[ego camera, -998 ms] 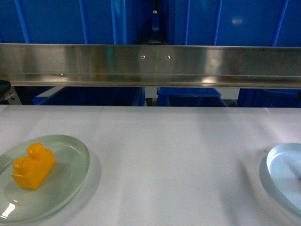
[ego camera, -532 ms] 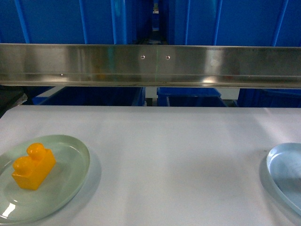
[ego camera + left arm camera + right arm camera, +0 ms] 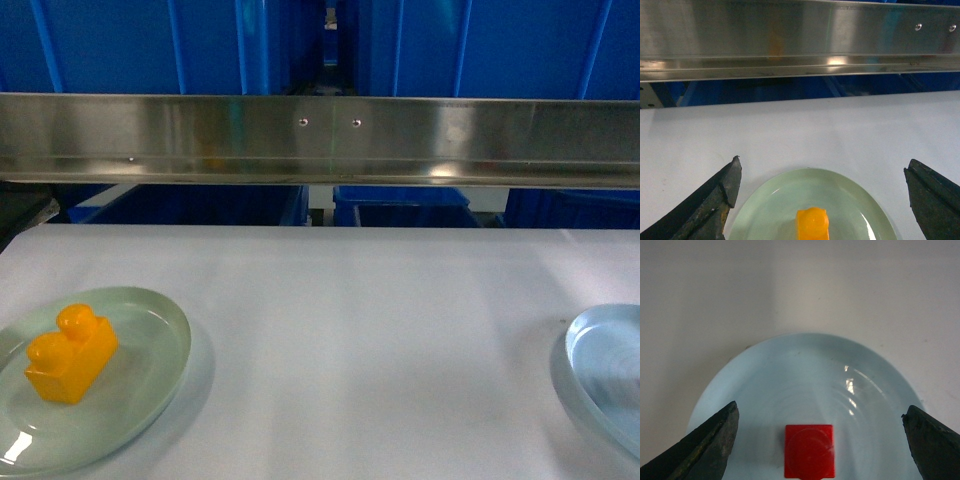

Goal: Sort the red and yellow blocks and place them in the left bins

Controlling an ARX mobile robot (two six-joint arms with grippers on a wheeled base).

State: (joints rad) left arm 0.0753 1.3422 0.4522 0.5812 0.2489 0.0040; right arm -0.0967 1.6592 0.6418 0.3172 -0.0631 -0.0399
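Blocks wait on plates, one under each gripper. Spread wide and holding nothing, the left gripper (image 3: 822, 200) hangs over the yellow block (image 3: 812, 224) on the pale-green plate (image 3: 765, 200), apparently lined up to straddle it. Equally wide and unladen, the right gripper (image 3: 820, 440) frames the red block (image 3: 809, 451) on the pale-blue plate (image 3: 805, 370). Beyond the green plate, past the steel rail (image 3: 320, 135), stand the blue bins (image 3: 120, 45).

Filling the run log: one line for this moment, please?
left gripper open over yellow block | right gripper open over red block | nothing binned
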